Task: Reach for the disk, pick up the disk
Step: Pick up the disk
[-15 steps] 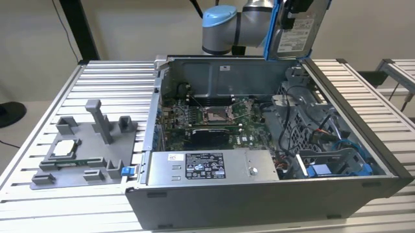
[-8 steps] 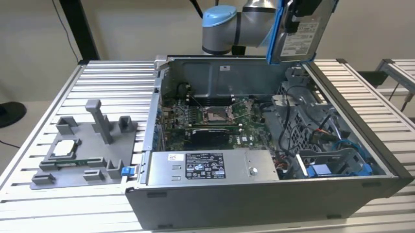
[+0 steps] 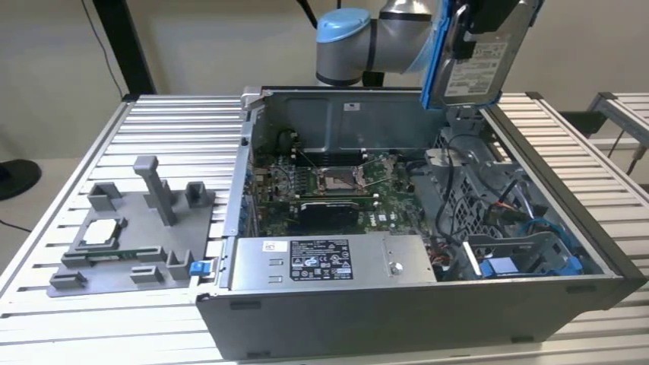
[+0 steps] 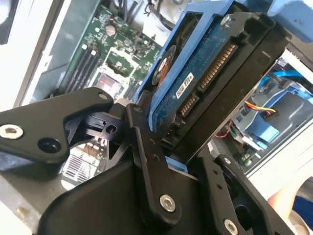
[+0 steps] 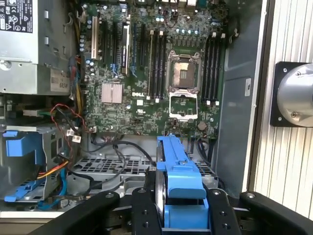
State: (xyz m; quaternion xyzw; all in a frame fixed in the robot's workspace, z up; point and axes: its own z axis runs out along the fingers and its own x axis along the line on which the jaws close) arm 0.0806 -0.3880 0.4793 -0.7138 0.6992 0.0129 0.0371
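Above the open grey computer case (image 3: 426, 304), the flat silver metal disk (image 3: 476, 61) with blue side rails hangs clear, the black fingers (image 4: 146, 161) clamped across its faces. You hold a rigid, dense, shock-sensitive unit; grip flat faces, not connectors.

Setting: ribbed metal work table (image 3: 121, 144) before a plain beige wall (image 3: 203, 38).
Black upright post (image 3: 121, 46) at the table's far corner; a second slatted table (image 3: 624, 114) at the exterior view's right.
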